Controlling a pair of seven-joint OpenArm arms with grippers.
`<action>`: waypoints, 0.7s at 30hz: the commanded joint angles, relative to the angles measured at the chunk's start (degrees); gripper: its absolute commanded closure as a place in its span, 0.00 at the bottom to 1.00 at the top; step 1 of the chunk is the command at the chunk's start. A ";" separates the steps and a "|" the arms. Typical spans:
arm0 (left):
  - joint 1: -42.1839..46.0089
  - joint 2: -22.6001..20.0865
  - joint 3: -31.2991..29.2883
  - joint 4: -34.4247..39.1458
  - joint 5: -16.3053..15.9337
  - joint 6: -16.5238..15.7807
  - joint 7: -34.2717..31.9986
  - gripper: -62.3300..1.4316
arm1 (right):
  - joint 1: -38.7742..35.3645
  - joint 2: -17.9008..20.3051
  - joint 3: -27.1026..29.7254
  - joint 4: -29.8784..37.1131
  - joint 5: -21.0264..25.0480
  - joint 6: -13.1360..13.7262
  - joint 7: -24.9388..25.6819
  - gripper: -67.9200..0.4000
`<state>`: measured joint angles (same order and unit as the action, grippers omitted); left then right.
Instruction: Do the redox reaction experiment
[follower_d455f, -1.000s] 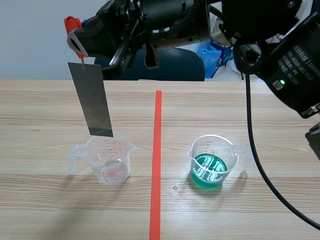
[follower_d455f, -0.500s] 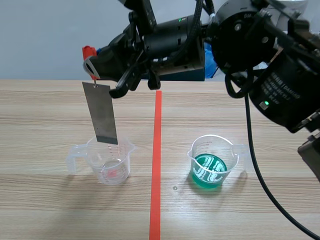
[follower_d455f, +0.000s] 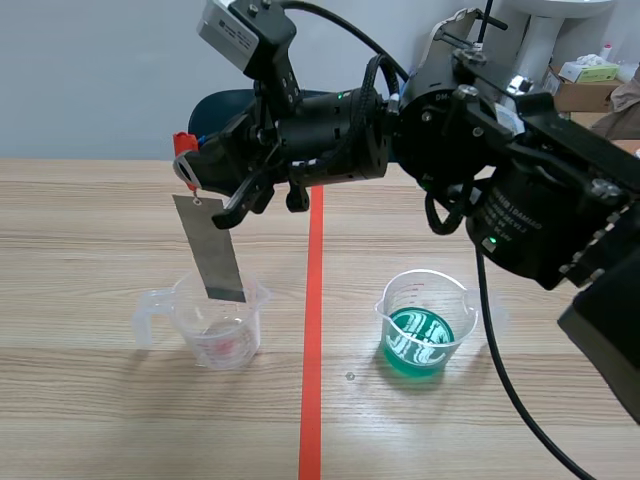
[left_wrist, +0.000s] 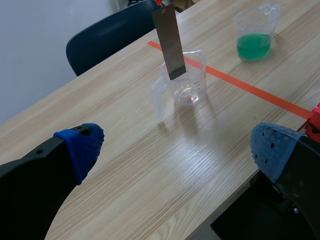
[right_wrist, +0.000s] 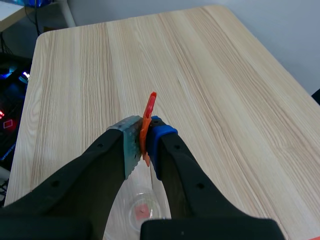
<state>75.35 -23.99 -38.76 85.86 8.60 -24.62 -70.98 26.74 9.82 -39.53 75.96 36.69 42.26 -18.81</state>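
Observation:
A grey metal strip (follower_d455f: 212, 250) hangs from an orange-red clip (follower_d455f: 184, 158). My right gripper (follower_d455f: 205, 165), reaching across from the right, is shut on that clip (right_wrist: 148, 112). The strip's lower end dips just into the mouth of a clear measuring cup (follower_d455f: 215, 325) with a red mark on its bottom. A second cup (follower_d455f: 420, 325) right of the tape line holds green liquid. In the left wrist view my left gripper (left_wrist: 180, 145) stands open and empty, well short of the clear cup (left_wrist: 182, 85) and the strip (left_wrist: 169, 42). It does not show in the scene view.
An orange-red tape line (follower_d455f: 313, 330) runs down the table between the two cups. A dark blue chair (left_wrist: 107, 40) stands behind the far edge of the table. The table edge (left_wrist: 235, 200) lies close under my left gripper.
My right gripper has moved down with the clip. The strip's lower end has dropped from above the clear cup into its mouth.

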 joint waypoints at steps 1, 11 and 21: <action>0.09 0.13 0.26 0.35 -0.59 -0.13 -0.79 0.00 | 0.85 -0.20 -0.76 0.17 -0.81 0.46 2.12 0.98; 0.09 0.13 0.26 0.35 -0.59 -0.13 -0.79 0.00 | 0.42 -0.31 -3.19 -1.38 -7.19 0.46 6.80 0.98; 0.09 0.13 0.26 0.35 -0.59 -0.13 -0.79 0.00 | -1.33 -0.81 -3.30 -1.57 -11.72 0.46 8.28 0.98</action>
<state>75.35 -23.99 -38.76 85.86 8.58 -24.60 -71.00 24.51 9.82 -42.87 74.13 24.60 42.26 -11.81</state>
